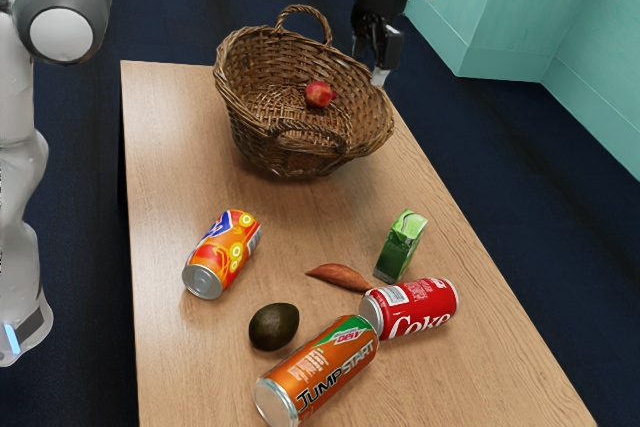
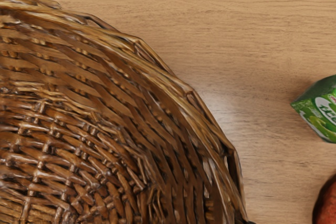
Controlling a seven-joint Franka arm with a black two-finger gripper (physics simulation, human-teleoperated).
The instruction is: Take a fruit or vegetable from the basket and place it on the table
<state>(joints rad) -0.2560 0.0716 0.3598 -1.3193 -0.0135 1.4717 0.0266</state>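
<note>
My claw [image 1: 379, 65] hung near the basket's [image 1: 265, 137] rim; couldn't tell whether apart or together. Red fruit [image 1: 319, 94] sat inside the basket. Wrist view cut off the green carton [image 2: 323, 109].

Basket [image 1: 268, 152]: woven wicker, rough, ridged, low sheen on the strands. Surface [image 1: 180, 167]: light wood, visible grain, smooth, with a soft satin reflection. Jumpstart can [image 1: 318, 369], Coke can [image 1: 412, 308] and fruit-print can [image 1: 224, 251]: smooth metal, glossy printed sides, bare silvery ends. Carton [image 1: 401, 245]: coated paper in appearance, smooth, semi-gloss. Red fruit [image 1: 319, 94]: smooth, glossy skin. Avocado [image 1: 274, 327]: dark, pebbled skin, faint sheen. Tool [image 1: 381, 59]: black, smooth, semi-gloss.
</note>
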